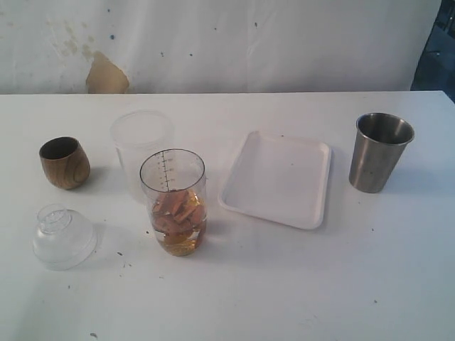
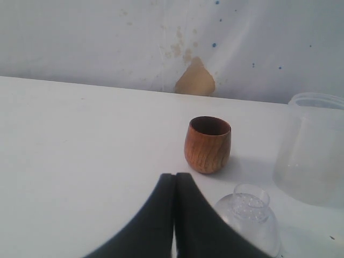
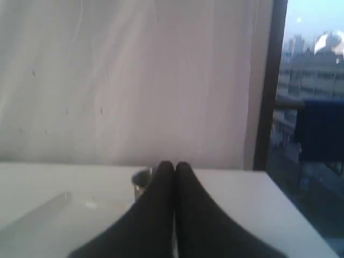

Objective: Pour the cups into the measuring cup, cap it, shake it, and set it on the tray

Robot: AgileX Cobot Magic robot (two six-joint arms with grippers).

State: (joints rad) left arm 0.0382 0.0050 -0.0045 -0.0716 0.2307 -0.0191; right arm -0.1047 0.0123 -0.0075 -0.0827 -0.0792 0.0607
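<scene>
Wooden cup (image 2: 208, 144) beyond closed left pincer (image 2: 174, 177), tumbler (image 3: 141, 179) behind right pincer (image 3: 173, 165)

L wrist view: frosted cup (image 2: 314, 156) cut by pic edge; clear dome lid (image 2: 250, 215) partly behind left tool (image 2: 174, 176). R wrist view: steel tumbler (image 3: 141, 179) mostly behind right tool (image 3: 173, 165), only a bit of rim shows; tray (image 3: 48, 220) hazy, cut by edge. Ext view: measuring cup (image 1: 173, 202) covers frosted cup's lower front; scale (image 1: 166, 170) digits too small to read; brownish pieces (image 1: 178, 209) inside, can't tell what.
</scene>
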